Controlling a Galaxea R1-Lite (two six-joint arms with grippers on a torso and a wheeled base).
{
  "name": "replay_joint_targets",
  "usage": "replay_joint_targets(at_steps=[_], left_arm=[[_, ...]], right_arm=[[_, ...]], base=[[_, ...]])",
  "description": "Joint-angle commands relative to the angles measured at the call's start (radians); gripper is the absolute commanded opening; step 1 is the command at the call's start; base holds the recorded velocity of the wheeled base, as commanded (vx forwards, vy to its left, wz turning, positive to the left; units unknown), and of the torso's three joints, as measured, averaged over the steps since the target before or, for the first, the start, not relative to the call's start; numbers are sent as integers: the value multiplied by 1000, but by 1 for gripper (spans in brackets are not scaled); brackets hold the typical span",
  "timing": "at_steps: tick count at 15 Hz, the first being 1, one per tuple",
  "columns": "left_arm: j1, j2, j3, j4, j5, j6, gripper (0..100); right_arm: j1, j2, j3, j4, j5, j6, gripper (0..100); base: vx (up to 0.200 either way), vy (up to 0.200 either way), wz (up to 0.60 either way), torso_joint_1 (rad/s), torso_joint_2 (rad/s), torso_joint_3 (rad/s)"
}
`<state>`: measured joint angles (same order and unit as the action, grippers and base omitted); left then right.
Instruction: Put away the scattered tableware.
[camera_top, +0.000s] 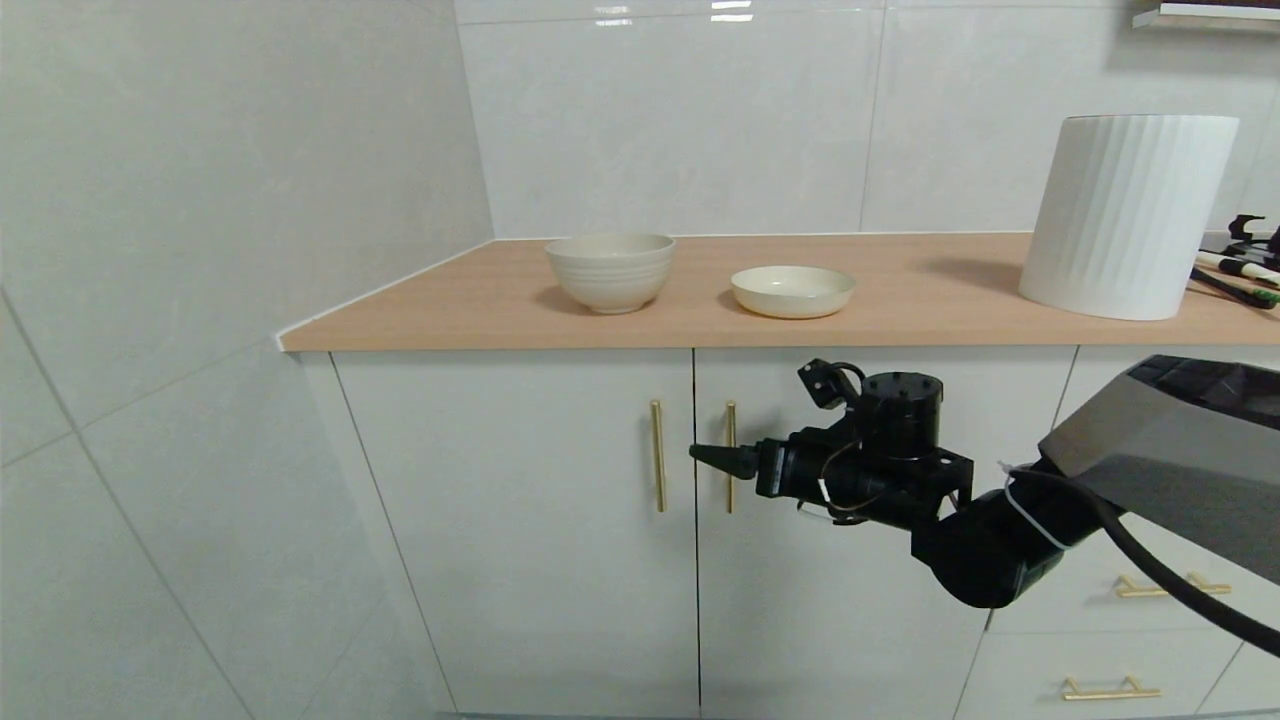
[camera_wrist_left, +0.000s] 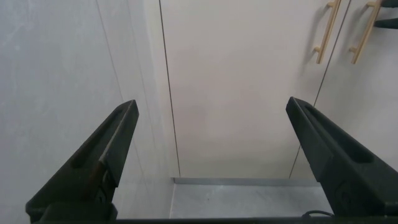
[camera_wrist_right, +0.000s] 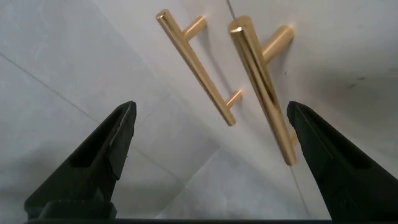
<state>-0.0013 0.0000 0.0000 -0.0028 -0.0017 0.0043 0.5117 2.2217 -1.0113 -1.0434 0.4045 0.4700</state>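
A cream ribbed bowl (camera_top: 610, 270) and a shallow cream dish (camera_top: 792, 290) sit side by side on the wooden counter (camera_top: 450, 310). Below them are two white cabinet doors with upright gold handles (camera_top: 657, 455) (camera_top: 731, 455). My right gripper (camera_top: 715, 460) hangs in front of the doors, level with those handles, its tip just before the right one. Up close, the gold handles (camera_wrist_right: 196, 65) (camera_wrist_right: 264, 87) lie between and beyond its fingers, and the right gripper (camera_wrist_right: 210, 109) is open and holds nothing. My left gripper (camera_wrist_left: 211, 102) is open and empty, low down, facing the left cabinet door.
A tall white ribbed container (camera_top: 1125, 215) stands on the counter at the right, with dark utensils (camera_top: 1240, 270) beside it. Tiled wall closes off the left side. Drawers with gold pulls (camera_top: 1150, 587) sit at the lower right. Both door handles (camera_wrist_left: 326, 31) are close to my right gripper.
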Motion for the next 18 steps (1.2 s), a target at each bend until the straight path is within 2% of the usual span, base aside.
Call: replay_joint_targets(at_steps=[1,10,14,18], left_arm=[[0,0,0,0,0,0,100],[0,0,0,0,0,0,100],[0,0,0,0,0,0,100],[0,0,0,0,0,0,100]], right_arm=[[2,16,-1,-6,1,2,100],[5,72,-46,-18,-24,13,100],[33,121,-61,-102,-26,71,100],[36,111,-50,-113,-19,82,100]], base=[[0,0,0,0,0,0],[0,0,0,0,0,0],[0,0,0,0,0,0],[0,0,0,0,0,0]])
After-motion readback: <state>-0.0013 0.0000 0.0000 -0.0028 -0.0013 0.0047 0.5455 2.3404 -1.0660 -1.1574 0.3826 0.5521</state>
